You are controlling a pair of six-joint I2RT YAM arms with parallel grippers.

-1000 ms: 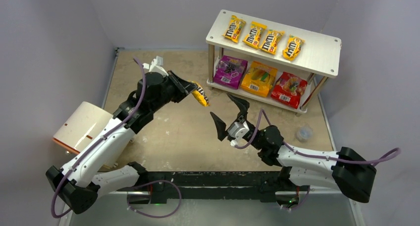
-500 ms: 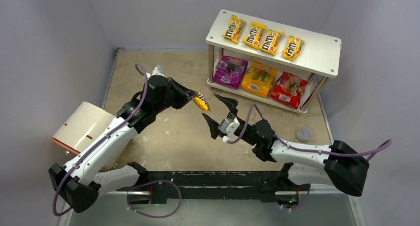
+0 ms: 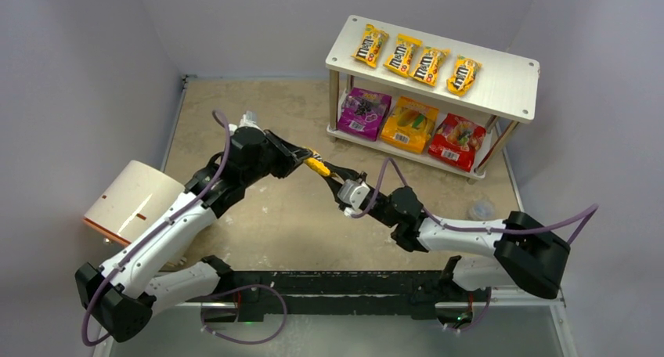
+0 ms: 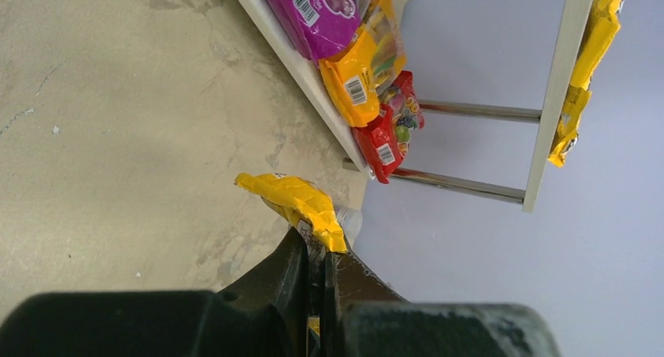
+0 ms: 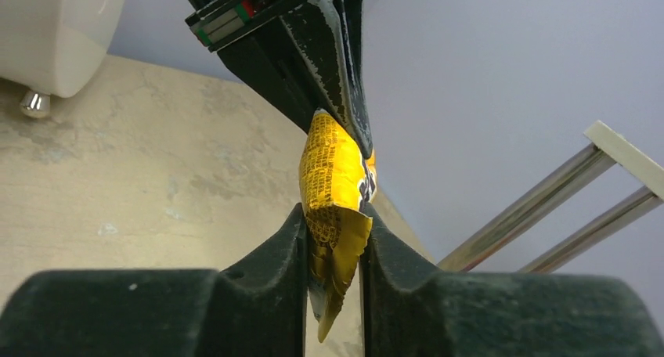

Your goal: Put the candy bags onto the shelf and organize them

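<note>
Passing a yellow M&M's packet (image 3: 317, 166) from one gripper to the other, in mid-air above the tan table (image 3: 266, 216). Both arms start at the near edge and bend inward to meet over the middle of the table. The left arm stretches long from the near left, and the right arm sweeps in low from the near right with its wrist pointed at the left one.

The left gripper (image 3: 307, 158) is clamped narrow on one end of the packet. The right gripper (image 5: 333, 236) is closed narrow on the opposite end, both pads pressing the crinkled wrapper.

This looks like a handover. The right grip should sit well onto the wrapper, not just on its crimped edge, before the left lets go. Neither arm should pull while both hold, or the foil may slip or tear.

Farther back, the shelf (image 3: 501, 79) carries four M&M's packets (image 3: 402, 54) in a row on top, with bare board at the right end. The purple pouch (image 3: 363, 113), orange pouch (image 3: 407, 124) and red pouch (image 3: 456, 141) sit side by side below.
</note>
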